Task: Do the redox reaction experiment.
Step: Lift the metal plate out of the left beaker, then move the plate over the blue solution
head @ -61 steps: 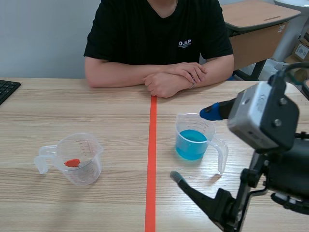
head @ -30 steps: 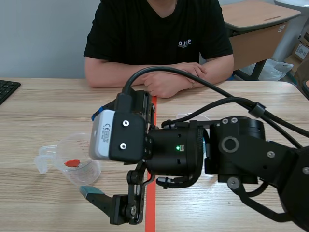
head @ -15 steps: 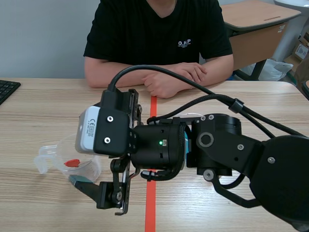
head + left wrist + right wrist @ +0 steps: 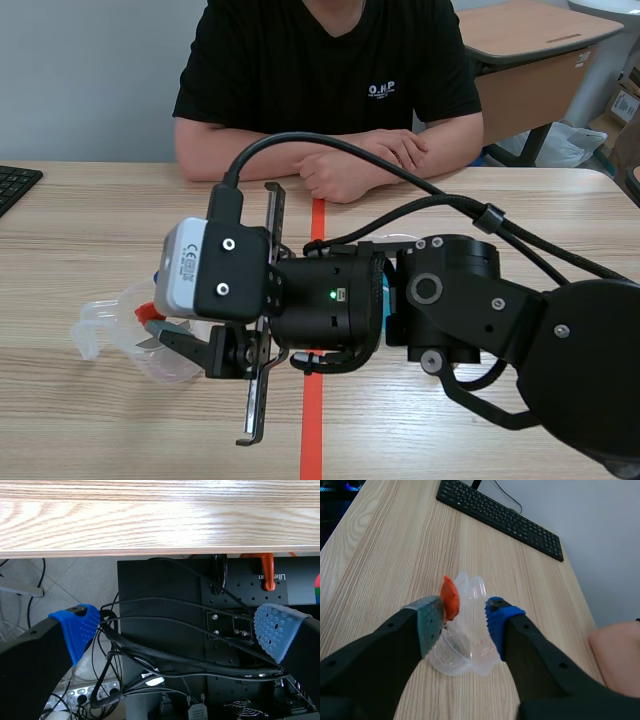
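Your right arm (image 4: pixel 450 320) has swung across the tape line (image 4: pixel 318 225) in approx 2 s. It was over by the cup of blue liquid; now it lies across the middle of the table (image 4: pixel 80 230) and hides that cup. Half a sec ago the right end effector (image 4: pixel 465 622) was spread wide w/ one finger low in front of the clear cup (image 4: pixel 465 652). Since then the wrist has rolled and the fingers have come in, so it's now closing on the red-topped plate in the clear cup. The cup itself hasn't shifted: it's on the table, left of the tape, handle pointing away from the arm. I read that as grasp not yet made, lift not yet begun. Next is prob. lifting the plate out of the cup, so watch it for slip.

View diffs: the right wrist cam gives you the closing fingers, w/ the grey-green pad (image 4: pixel 431 622) one side and the blue pad (image 4: pixel 497 620) the other. It also shows the red piece (image 4: pixel 450 597) at the grey-green pad's tip and the keyboard (image 4: pixel 505 520) beyond. The scene cam can't confirm contact, as the arm covers much of the cup. It shows more of the person (image 4: pixel 330 80) across the table, forearms resting on it. Only the left wrist cam shows the left end effector (image 4: pixel 175 630): spread, holding nothing, hanging below the table edge over cables (image 4: pixel 165 645) and a black cabinet (image 4: pixel 165 585).
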Controlling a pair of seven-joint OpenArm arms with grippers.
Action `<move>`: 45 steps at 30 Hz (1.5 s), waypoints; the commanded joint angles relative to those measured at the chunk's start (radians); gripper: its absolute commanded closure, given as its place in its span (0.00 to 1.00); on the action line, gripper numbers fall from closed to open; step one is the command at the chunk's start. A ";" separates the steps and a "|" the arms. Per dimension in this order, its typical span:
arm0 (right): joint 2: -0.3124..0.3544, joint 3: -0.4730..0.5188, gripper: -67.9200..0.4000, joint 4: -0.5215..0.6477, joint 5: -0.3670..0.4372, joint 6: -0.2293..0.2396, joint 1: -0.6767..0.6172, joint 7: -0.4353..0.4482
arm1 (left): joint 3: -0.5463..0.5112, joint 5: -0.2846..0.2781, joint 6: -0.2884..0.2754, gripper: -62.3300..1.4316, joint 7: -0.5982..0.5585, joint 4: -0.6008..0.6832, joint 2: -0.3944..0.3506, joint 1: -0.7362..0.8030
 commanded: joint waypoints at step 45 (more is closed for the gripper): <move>0.121 0.332 0.97 0.341 0.341 0.164 0.014 -0.077 | 0.001 0.000 -0.010 0.00 -0.014 0.010 0.052 -0.003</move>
